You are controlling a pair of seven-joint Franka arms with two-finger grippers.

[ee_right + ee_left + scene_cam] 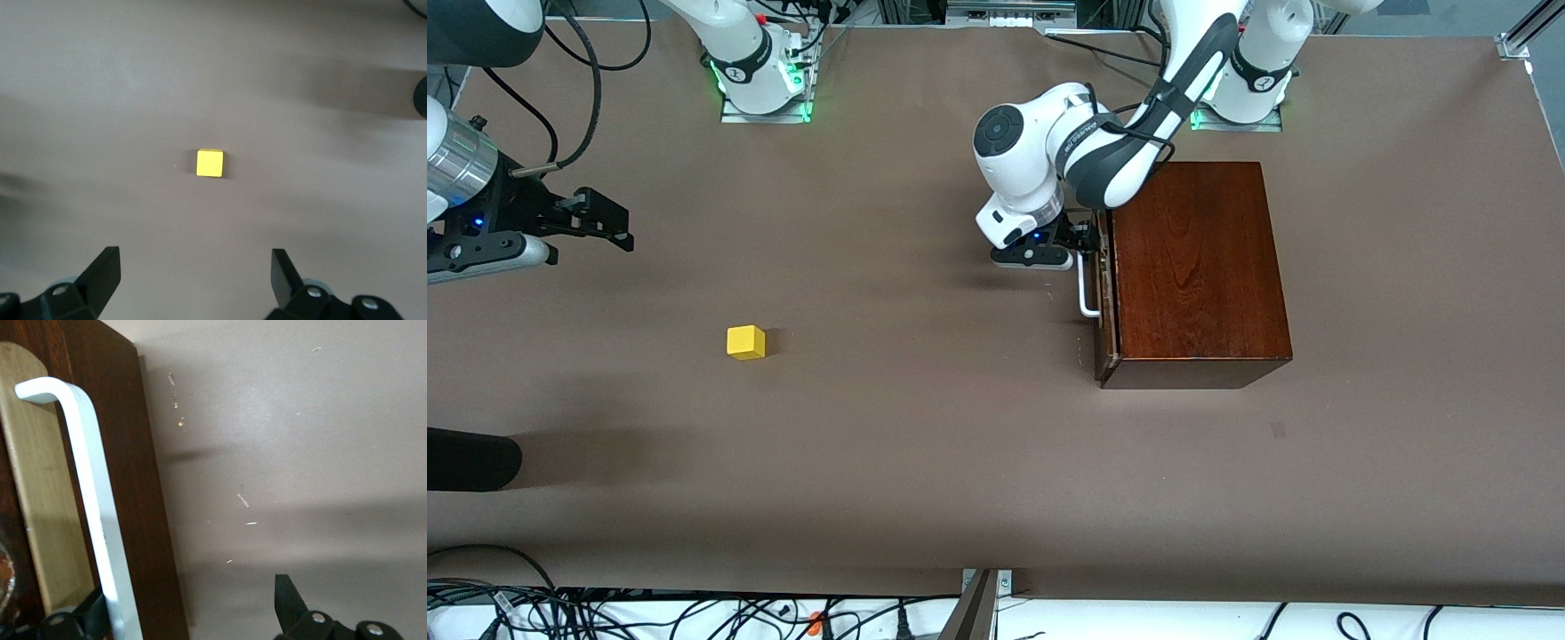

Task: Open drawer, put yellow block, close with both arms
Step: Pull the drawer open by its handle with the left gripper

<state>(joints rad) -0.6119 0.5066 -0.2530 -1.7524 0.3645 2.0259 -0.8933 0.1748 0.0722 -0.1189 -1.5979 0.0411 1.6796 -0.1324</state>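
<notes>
The reddish-brown wooden box [1200, 267] stands toward the left arm's end of the table. Its drawer front [1104, 293] looks nearly flush with the box and carries the white handle [1087, 292]. My left gripper [1080, 238] is open at the handle's end. In the left wrist view [190, 607] one finger [87, 613] sits between the white handle [87, 500] and the dark drawer front [133, 487], and the other finger [290, 600] is out over the table. The yellow block [745, 341] lies on the table toward the right arm's end. My right gripper [618, 227] hangs open and empty in the air; the right wrist view [193, 273] shows the yellow block [209, 163] below it.
A dark rounded object [471, 458] juts in at the table edge nearer the camera than the block, and it also shows in the right wrist view [420, 97]. Cables [694, 613] run along the table's near edge. Brown tabletop [925, 400] spreads between block and box.
</notes>
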